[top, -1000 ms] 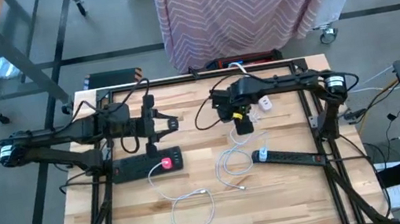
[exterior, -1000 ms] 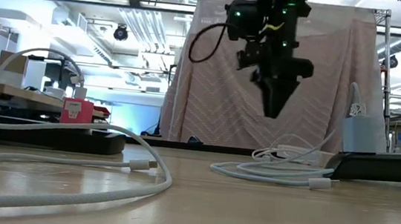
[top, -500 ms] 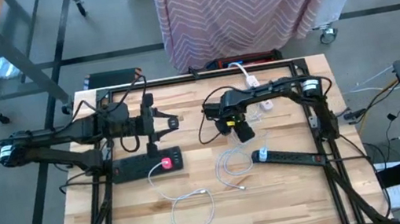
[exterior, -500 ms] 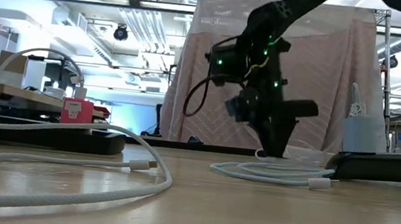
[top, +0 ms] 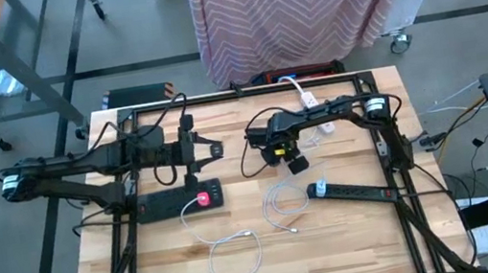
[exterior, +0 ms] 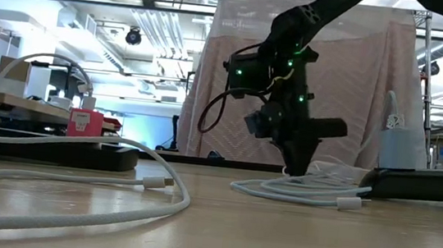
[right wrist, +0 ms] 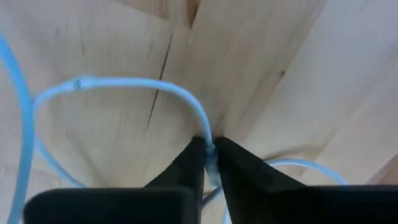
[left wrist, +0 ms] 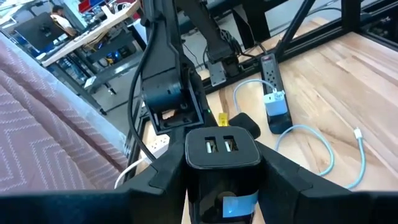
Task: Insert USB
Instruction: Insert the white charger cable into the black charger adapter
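My right gripper (top: 294,162) is down at the table top, shut on a pale white-blue cable (right wrist: 124,84) that lies in loose loops (exterior: 305,191) on the wood near the table's middle. My left gripper (top: 205,150) hovers above the left half of the table, pointing toward the right arm. It is shut on a black USB charger block (left wrist: 222,149), whose face with two ports looks toward the left wrist camera. The right arm shows beyond it in the left wrist view (left wrist: 168,93). My left gripper pinches the charger block between its two fingers, one on each side wall (left wrist: 188,171). The fingers lie level and point toward the table's right. The block is lifted clear of the table, with its port face toward the wrist camera. My right gripper pinches a single strand of the cable (right wrist: 207,138) between its fingertips, coming from above and pointing down. The fingertips (exterior: 297,169) are at the table top. The cable stays slack, its loops lying on the wood.
A black power strip (top: 181,201) with a red plug lies below the left gripper. A second black strip (top: 354,191) with a blue-white charger (top: 320,188) lies at the right. Another white cable (top: 237,254) loops near the front. A white strip (top: 320,125) lies at the back.
My right gripper has come down from well above the table onto the cable loops and shifted a little toward the table's left. Its fingertips now rest at the table top on the cable. The cable loops have barely moved.
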Tool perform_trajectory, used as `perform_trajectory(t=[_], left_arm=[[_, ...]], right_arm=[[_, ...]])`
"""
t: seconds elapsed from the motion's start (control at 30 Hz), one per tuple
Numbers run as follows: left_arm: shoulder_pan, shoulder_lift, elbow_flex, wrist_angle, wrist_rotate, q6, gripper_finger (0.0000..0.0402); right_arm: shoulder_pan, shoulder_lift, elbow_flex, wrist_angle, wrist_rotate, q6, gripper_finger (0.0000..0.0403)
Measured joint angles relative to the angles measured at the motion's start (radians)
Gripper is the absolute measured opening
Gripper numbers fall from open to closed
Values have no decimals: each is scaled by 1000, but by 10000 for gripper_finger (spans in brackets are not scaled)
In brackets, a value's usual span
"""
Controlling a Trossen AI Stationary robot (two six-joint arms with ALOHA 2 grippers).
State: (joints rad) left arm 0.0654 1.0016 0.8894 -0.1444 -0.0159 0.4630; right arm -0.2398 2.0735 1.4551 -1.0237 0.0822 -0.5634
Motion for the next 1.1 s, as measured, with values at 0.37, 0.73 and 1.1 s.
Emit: perform_trajectory(t=[0.37, 0.73, 1.1], left_arm=[[-1, 8, 0, 5, 97, 72, 134], [-97, 141, -3, 142, 155, 352, 134], [-168, 208, -2, 255, 20, 521, 134]], right_arm=[[82, -287, 14, 124, -34, 136, 2], [312, -603, -26, 503, -38, 169, 1], [467, -624, -107, 835, -30, 53, 0]])
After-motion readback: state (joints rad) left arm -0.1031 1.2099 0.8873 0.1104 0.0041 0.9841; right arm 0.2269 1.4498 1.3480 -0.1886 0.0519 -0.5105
